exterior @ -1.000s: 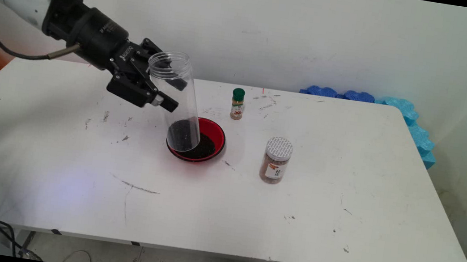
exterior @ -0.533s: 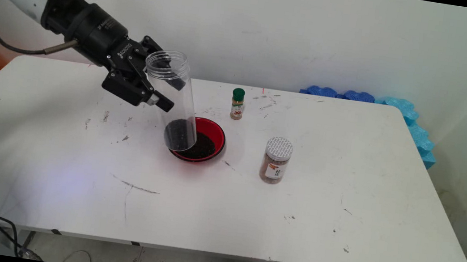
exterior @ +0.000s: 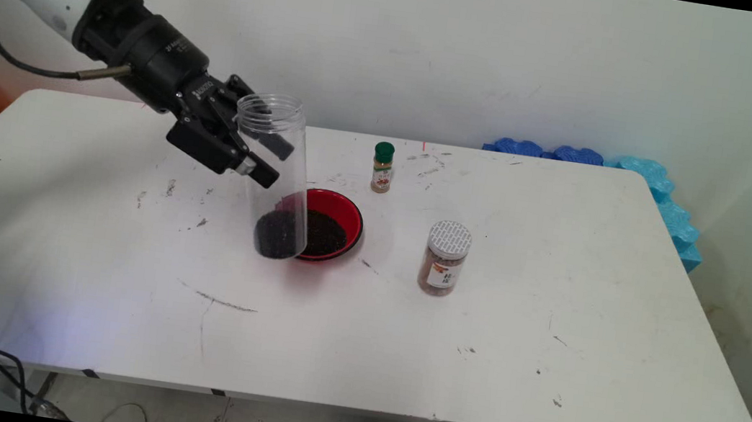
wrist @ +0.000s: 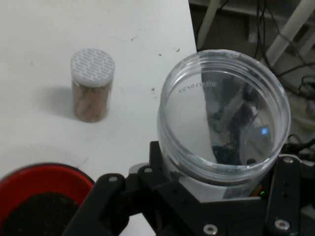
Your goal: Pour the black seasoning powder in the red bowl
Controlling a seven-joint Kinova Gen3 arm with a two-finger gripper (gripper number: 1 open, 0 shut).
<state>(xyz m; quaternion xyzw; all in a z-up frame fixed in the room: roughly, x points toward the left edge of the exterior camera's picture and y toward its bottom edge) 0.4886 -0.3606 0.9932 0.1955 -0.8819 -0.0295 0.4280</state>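
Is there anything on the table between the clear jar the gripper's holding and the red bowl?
Nothing visible. The gripper holds the clear jar nearly upright, its base at the near-left rim of the red bowl. The green-capped bottle and the white-lidded jar stand on the bowl's other side.

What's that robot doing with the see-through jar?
The robot's black gripper is clamped on a clear open jar and holds it nearly upright above the white table. Dark grains sit in the jar's bottom. Right beside it is a red bowl with more of the dark grains. A small green-capped spice bottle and a white-lidded jar stand nearby.
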